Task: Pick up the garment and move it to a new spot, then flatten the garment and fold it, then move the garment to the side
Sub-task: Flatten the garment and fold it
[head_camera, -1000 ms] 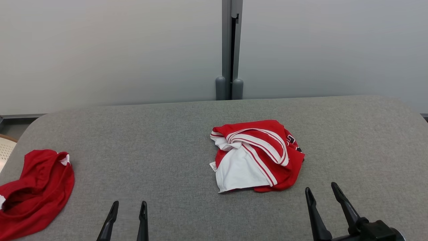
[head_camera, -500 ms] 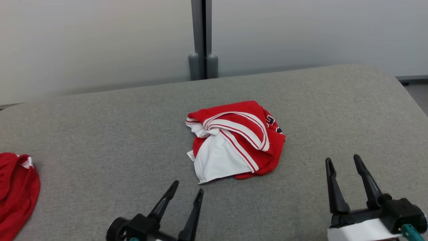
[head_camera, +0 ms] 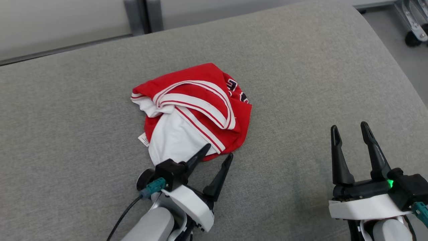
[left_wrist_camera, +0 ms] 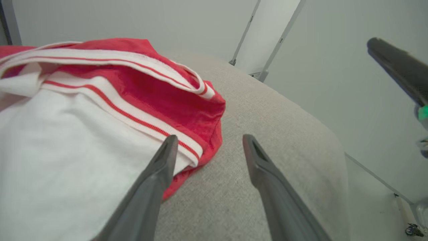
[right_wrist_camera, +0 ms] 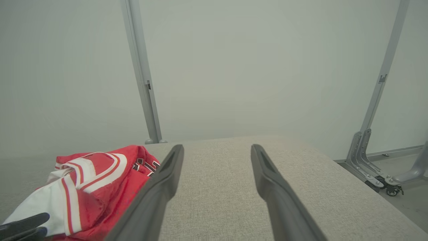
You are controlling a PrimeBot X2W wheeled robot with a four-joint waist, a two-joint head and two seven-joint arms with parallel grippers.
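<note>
1. Left gripper (head_camera: 219, 150), near edge of the head view. Jaws apart. A second ago its fingers stood well short of the cloth. Now one fingertip (left_wrist_camera: 170, 142) sits over the garment's near white edge and the other is over bare table just beside the red hem. Whether either touches the cloth cannot be told.
2. Right gripper (head_camera: 348, 125), near right. Jaws apart, over bare table, well apart from the cloth, as before.
3. Garment (head_camera: 197, 110), on the grey fabric table (head_camera: 301, 83) at mid-depth, its place there unchanged; the camera itself has dipped and turned. It is crumpled in a loose heap. The body is red, with a white panel toward the robot and white bands with thin red stripes looping across the top. A small white tag sits at its left edge, and there is dark lettering on the far right side.
4. Grey post (head_camera: 140, 16), behind the table's far edge.
</note>
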